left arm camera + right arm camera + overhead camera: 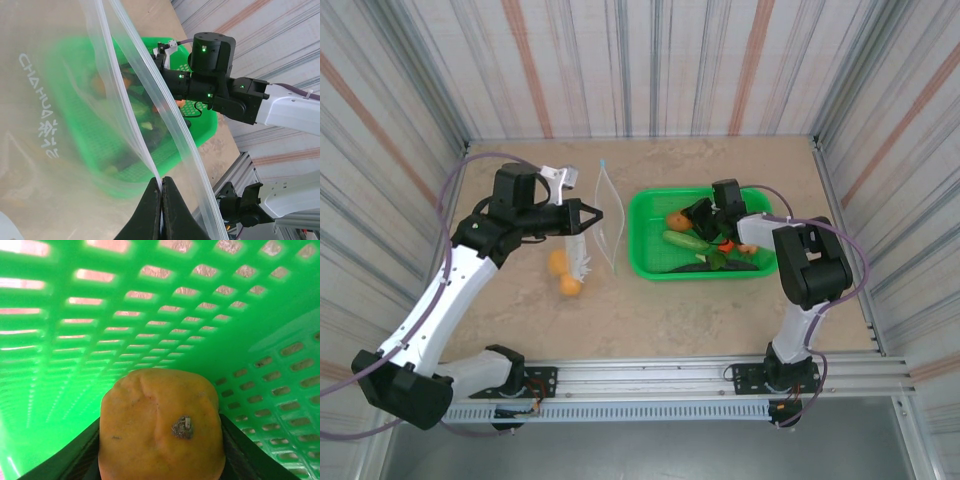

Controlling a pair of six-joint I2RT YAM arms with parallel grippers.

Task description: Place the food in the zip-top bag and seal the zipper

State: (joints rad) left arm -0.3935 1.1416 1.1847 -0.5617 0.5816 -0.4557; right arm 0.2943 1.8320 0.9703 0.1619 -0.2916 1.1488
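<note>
L end effector (161, 192) clamped on zip-top bag (60, 125). Zipper (132, 37) long axis parallel to basket (645, 240) left wall. R end effector (160, 445) grips orange pepper (150, 415).

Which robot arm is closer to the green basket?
Right. The right gripper is inside the green basket, gripping an orange pepper. The left gripper is off to the basket's left, pinching the clear bag.

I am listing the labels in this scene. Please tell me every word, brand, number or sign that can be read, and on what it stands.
"CHAHUA": white capitals printed on the clear zip-top bag, seen from the left wrist.
White characters after it, on the same bag: too blurred to read.
No other text can be read.
</note>
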